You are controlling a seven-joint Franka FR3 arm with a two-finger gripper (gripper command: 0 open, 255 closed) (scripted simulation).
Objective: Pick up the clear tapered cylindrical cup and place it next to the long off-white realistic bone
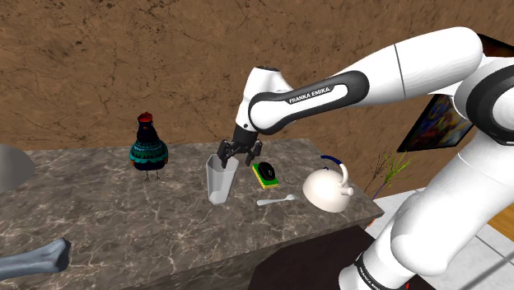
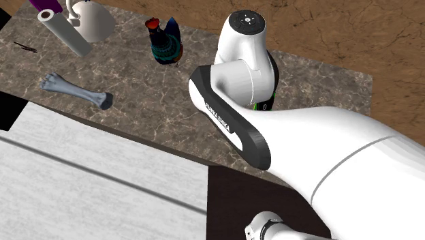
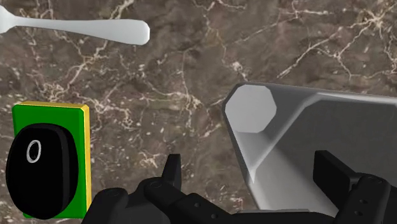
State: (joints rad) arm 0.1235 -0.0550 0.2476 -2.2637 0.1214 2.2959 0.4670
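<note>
The cup (image 1: 219, 183) is a pale grey tapered tumbler standing upright on the dark marble counter (image 1: 123, 222). My gripper (image 1: 234, 156) hangs right over its rim, open. In the wrist view the cup (image 3: 286, 137) is seen from above. My gripper (image 3: 253, 173) straddles one side wall, with one finger over the cup's inside and the other outside it, neither touching. The long off-white bone (image 1: 35, 259) lies at the counter's near corner, at the shoulder view's lower left, far from the cup. The bone (image 2: 75, 90) also lies near the counter's edge in the second exterior view.
A green block with a black oval on top (image 1: 265, 173), a white fork (image 1: 277, 199) and a white kettle (image 1: 328, 189) lie to the shoulder view's right of the cup. A bird figure (image 1: 149, 148) stands to its left. A grey cylinder (image 2: 63, 31) lies beyond the bone.
</note>
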